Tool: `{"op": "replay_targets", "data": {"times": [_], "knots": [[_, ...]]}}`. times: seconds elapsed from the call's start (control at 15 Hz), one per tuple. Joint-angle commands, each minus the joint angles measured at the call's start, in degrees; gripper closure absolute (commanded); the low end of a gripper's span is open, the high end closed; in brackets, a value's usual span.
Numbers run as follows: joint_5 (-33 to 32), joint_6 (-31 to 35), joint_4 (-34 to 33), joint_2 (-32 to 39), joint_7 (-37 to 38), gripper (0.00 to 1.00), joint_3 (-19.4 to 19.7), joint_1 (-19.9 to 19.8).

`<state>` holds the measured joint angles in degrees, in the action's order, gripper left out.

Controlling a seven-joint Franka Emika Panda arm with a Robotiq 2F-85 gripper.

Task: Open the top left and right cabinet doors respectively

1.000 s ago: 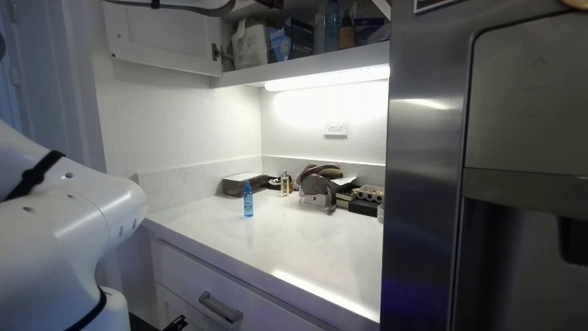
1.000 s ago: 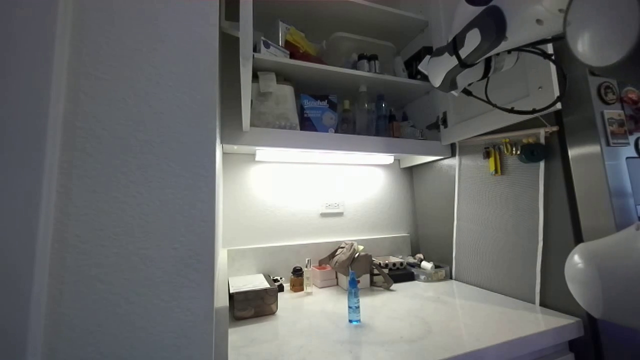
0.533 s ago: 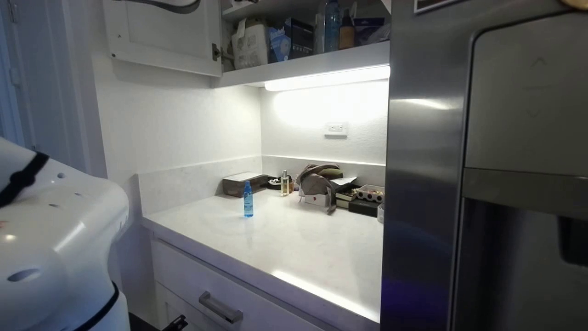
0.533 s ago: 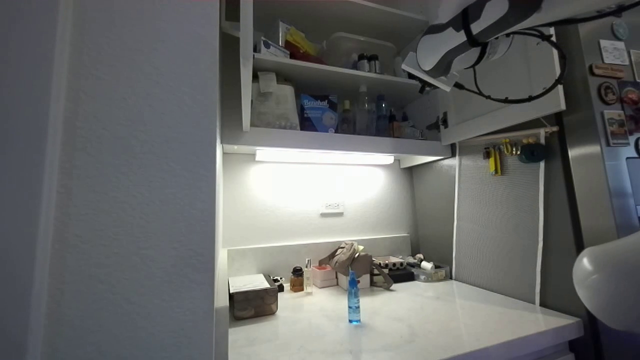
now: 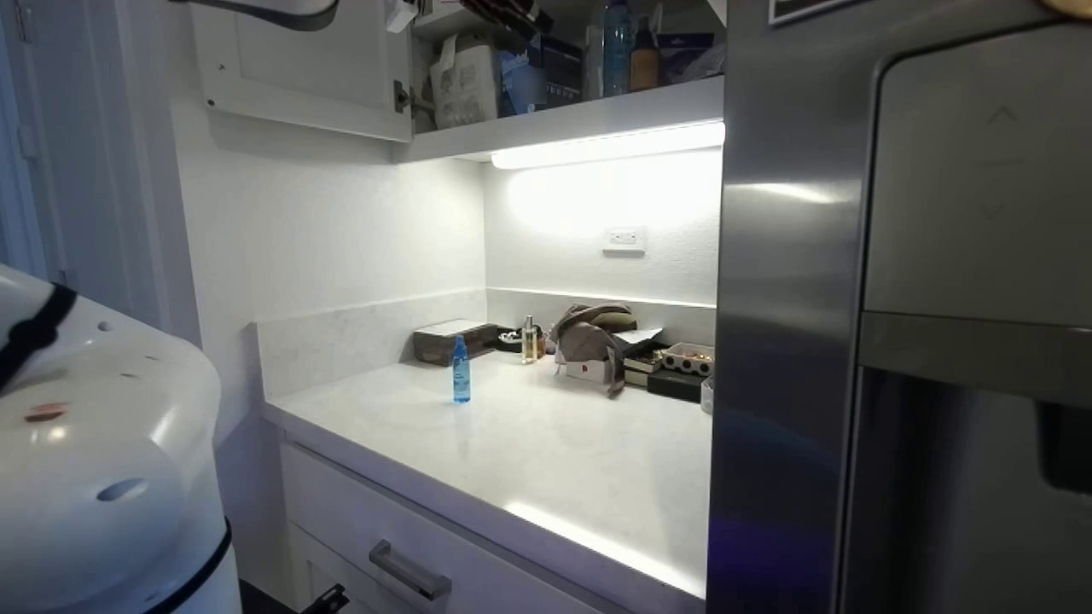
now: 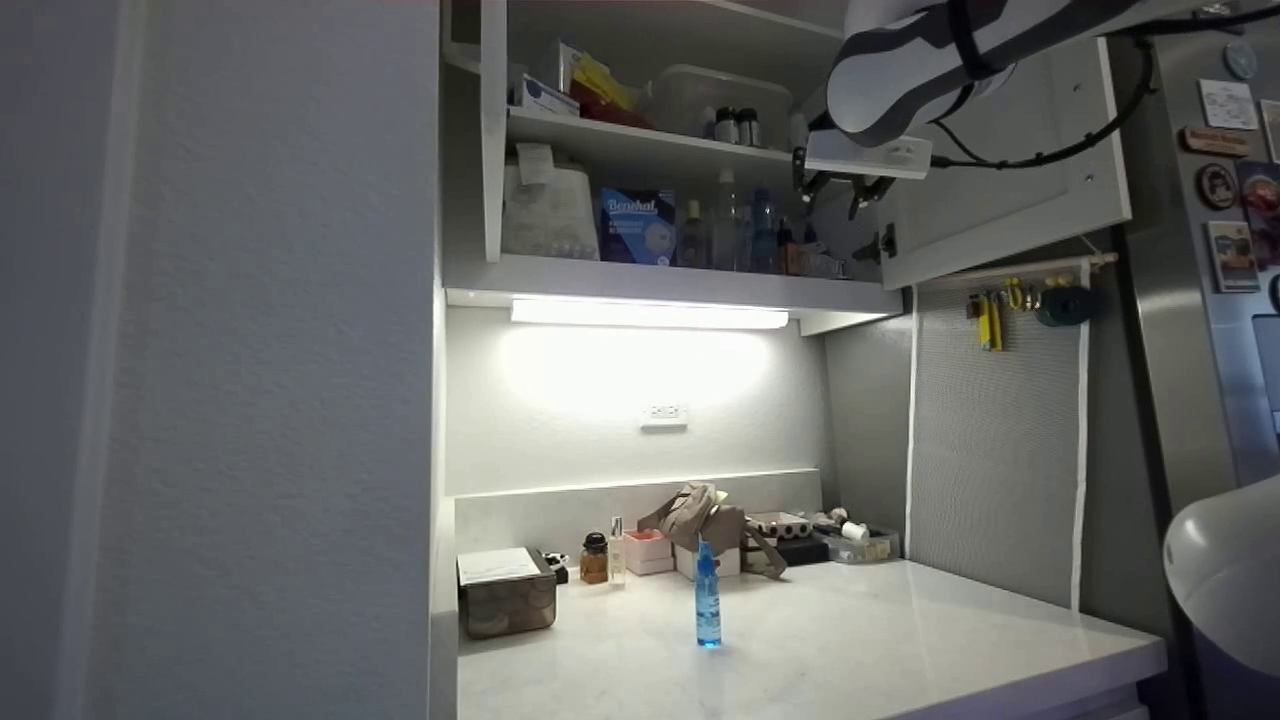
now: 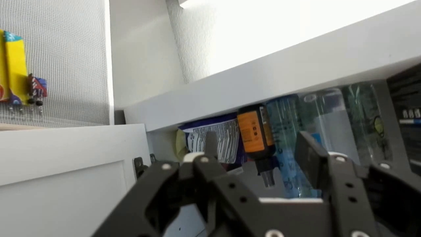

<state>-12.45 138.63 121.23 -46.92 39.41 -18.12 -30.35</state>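
White right door (image 6: 1000,205) partly hidden (arm (image 6: 905,85) across) | left door (image 5: 307,77) cropped above | claw (image 7: 257,144) spread

Arm (image 6: 925,75) aloft, gripper (image 7: 259,148) beneath, 2 fingers (image 7: 309,159) well apart

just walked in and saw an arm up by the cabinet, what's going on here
A robot arm is up at a wall cabinet, with the job of opening its left door and right door. Both doors stand open. The end effector hangs in front of the cabinet, toward the right door's side, jaws apart and holding nothing, so the opening looks done. Below, a blue bottle stands upright on the counter.
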Motion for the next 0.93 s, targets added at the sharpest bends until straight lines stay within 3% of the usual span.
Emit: {"op": "replay_targets", "data": {"times": [0.0, 0.07, 0.47, 0.6, 0.67, 0.87], "knots": [[-2.72, -6.28, -1.57, 1.59, -7.87, 0.05, 2.41, 6.71], [-2.59, -7.95, -1.73, 1.95, -10.39, 0.0, 3.04, 8.63], [-0.58, -17.86, -4.8, 5.59, -23.68, 0.0, 7.7, 18.82], [-0.47, -20.36, -6.46, 7.24, -24.31, 0.0, 8.12, 20.49], [-1.98, -17.31, -2.87, 4.5, -21.71, 0.0, 8.05, 19.8], [-1.99, -17.62, -3.13, 4.99, -21.73, 0.0, 8.38, 20.41]]}}
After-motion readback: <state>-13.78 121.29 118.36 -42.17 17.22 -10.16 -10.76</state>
